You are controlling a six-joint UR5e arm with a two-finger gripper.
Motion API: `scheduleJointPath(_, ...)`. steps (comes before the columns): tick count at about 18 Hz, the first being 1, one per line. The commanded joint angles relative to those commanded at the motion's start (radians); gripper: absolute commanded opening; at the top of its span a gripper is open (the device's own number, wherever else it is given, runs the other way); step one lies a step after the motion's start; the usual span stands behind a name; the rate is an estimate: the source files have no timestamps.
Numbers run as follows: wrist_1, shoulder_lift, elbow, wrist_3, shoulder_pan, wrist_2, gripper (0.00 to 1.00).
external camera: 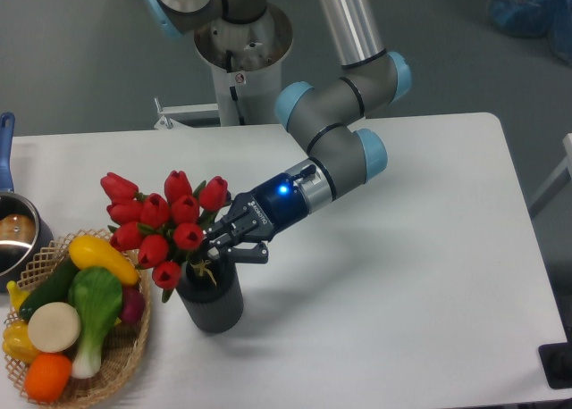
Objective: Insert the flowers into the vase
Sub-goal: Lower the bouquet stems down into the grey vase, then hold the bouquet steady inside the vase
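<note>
Camera: one vase (211,304) – flowers (165,227), about ten red buds, stems clamped in jaws above rim.

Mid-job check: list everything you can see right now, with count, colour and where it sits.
Bunch of red tulips with green stems: one bunch, about ten buds, leaning left above the vase, stems reaching its mouth, held by the tool.
Dark grey ribbed cylindrical vase: one, upright, front-left of table.
Woven wicker basket: one, tan, front-left corner, left of the vase.
Toy vegetables: several, yellow, green, white, orange, purple, in the basket.
Metal pot with blue handle: one, left edge, partly cut off.
White table: one.
Grey and light-blue robot arm: one, reaching in from the back.
Black two-finger tool: one, closed on the tulip stems just above the vase rim.
</note>
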Motion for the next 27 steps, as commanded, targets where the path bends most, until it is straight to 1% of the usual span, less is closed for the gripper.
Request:
scheduleJointPath(16,0.0,-0.014,-0.003,0.005,0.008,0.003,0.17)
scheduleJointPath(27,0.0,-0.04,0.011,0.005,0.008,0.003,0.17)
